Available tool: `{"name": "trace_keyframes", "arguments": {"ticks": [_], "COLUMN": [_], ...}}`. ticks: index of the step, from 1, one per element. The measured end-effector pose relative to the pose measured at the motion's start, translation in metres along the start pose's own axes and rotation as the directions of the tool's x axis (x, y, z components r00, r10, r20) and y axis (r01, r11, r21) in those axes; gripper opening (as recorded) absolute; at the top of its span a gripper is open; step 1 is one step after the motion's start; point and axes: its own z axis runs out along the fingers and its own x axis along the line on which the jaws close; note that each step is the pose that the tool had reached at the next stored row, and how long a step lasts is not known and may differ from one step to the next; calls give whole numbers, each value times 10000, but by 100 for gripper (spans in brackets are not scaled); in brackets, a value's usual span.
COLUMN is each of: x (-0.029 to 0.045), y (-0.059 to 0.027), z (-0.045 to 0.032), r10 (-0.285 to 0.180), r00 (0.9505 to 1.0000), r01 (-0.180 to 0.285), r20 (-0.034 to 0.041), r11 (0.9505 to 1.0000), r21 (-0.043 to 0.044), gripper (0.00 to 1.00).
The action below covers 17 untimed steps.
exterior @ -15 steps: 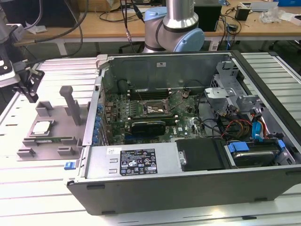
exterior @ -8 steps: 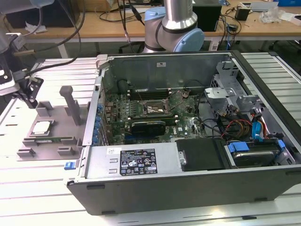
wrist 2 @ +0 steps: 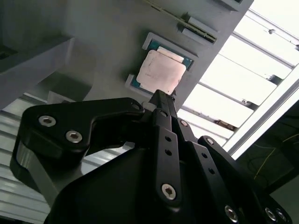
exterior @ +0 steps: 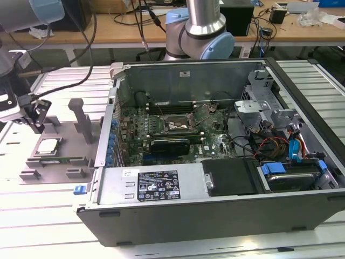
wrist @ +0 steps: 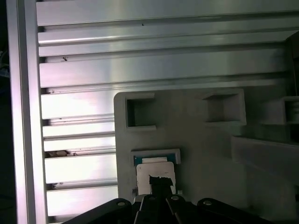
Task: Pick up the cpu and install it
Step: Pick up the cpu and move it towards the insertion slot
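One slatted metal tabletop (exterior: 38, 221) carried everything. Nearest in the exterior view lay the open computer case (exterior: 215, 221), its dark side wall facing front, with a silver power supply (exterior: 156, 183) just behind that wall. Deeper inside, a long black card (exterior: 170, 145) sat on the green motherboard (exterior: 132, 127), and a square socket (exterior: 172, 125) lay just beyond the card.

At the exterior view's left, just beside the case, stood a grey plastic tray (exterior: 67, 145) with upright posts (exterior: 86, 127). The cpu (exterior: 47, 145) lay flat in a shallow recess of that tray, silver top up, well apart from the socket.

The hand (exterior: 39, 128) hung over the tray's far-left part, above the cpu. In the second wrist view the hand (wrist 2: 161, 96) pointed down at the cpu (wrist 2: 159, 72) on the tray (wrist 2: 103, 42). In the first wrist view the hand (wrist: 159, 180) overlapped the near edge of the cpu (wrist: 152, 169) in its recess on the tray (wrist: 201, 154). Its fingers were drawn close together with nothing between them; whether they touched the chip could not be told.

Farther back, the arm's base (exterior: 202, 32) rose behind the case, and a wooden tabletop (exterior: 81, 33) with cables ran along the far side.
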Motion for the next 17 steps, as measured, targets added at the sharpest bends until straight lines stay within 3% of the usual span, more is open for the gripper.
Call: {"name": "trace_keyframes", "arguments": {"ticks": [6, 17], "x": [-3, -38], "y": [-72, -92], "z": [109, 283], "r10": [3, 8], "r00": [10000, 9999], "r01": [-3, -7], "r20": [-75, -172], "r11": [10000, 10000], "r21": [6, 13], "gripper": [11, 11]}}
